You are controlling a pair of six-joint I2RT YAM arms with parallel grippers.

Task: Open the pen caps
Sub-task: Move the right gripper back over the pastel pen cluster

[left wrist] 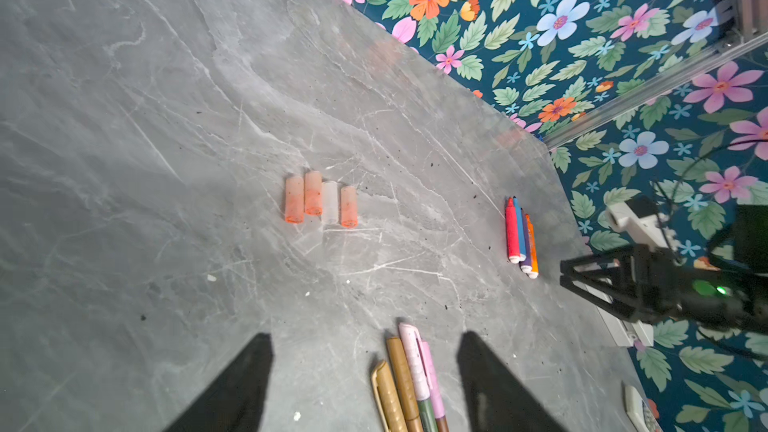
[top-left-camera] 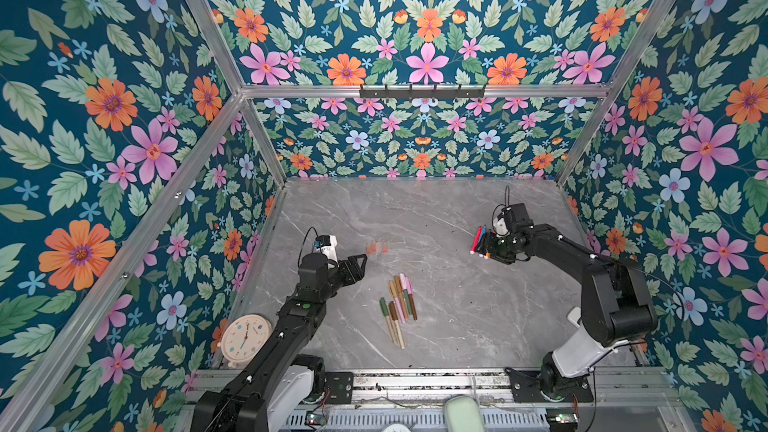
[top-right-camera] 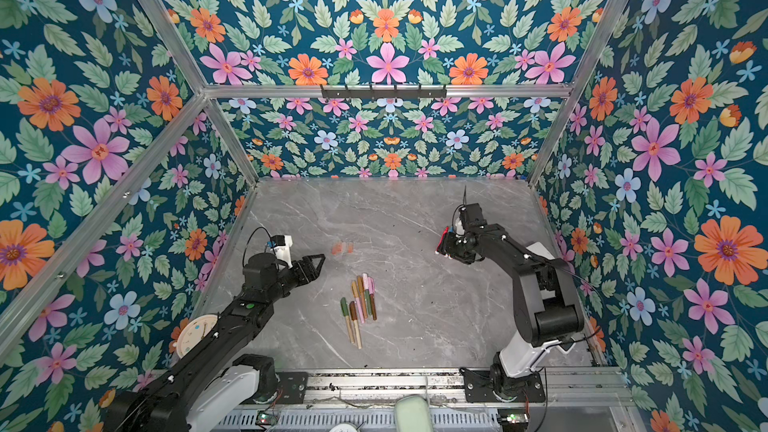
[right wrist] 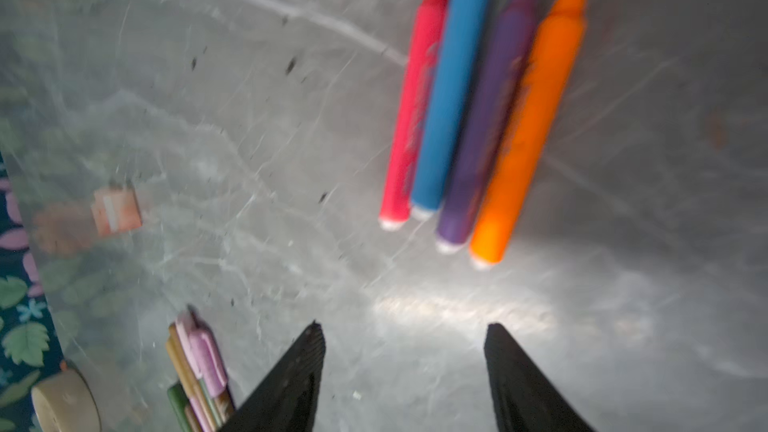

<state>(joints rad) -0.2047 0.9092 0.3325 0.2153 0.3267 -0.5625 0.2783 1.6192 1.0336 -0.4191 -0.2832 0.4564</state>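
Count four pen caps [left wrist: 320, 199] off, loose on desk [left wrist: 124, 160] ahead of left fingers [left wrist: 249, 376], spread wide and empty. See four bright pens [right wrist: 469, 110] bare-tipped just ahead of right fingers [right wrist: 299, 367], parted, holding nothing. Judge six muted pens [top-left-camera: 398, 305] near left fingers still capped: six to go

Grey marble tabletop [top-left-camera: 478, 305], blue floral walls [top-left-camera: 104, 118], 1 cream round clock [top-left-camera: 245, 336] — by the left wall, black hook rail [top-left-camera: 422, 92].

**Flowers Over Marble**

Teal wallpaper [top-left-camera: 124, 126] of pink and orange flowers covers every wall, framed by aluminium bars [top-left-camera: 299, 91]. A black hook rail [top-left-camera: 422, 93] crosses the back. Below lies grey veined marble [top-left-camera: 457, 317], with a cream clock [top-left-camera: 245, 336] at its left edge.
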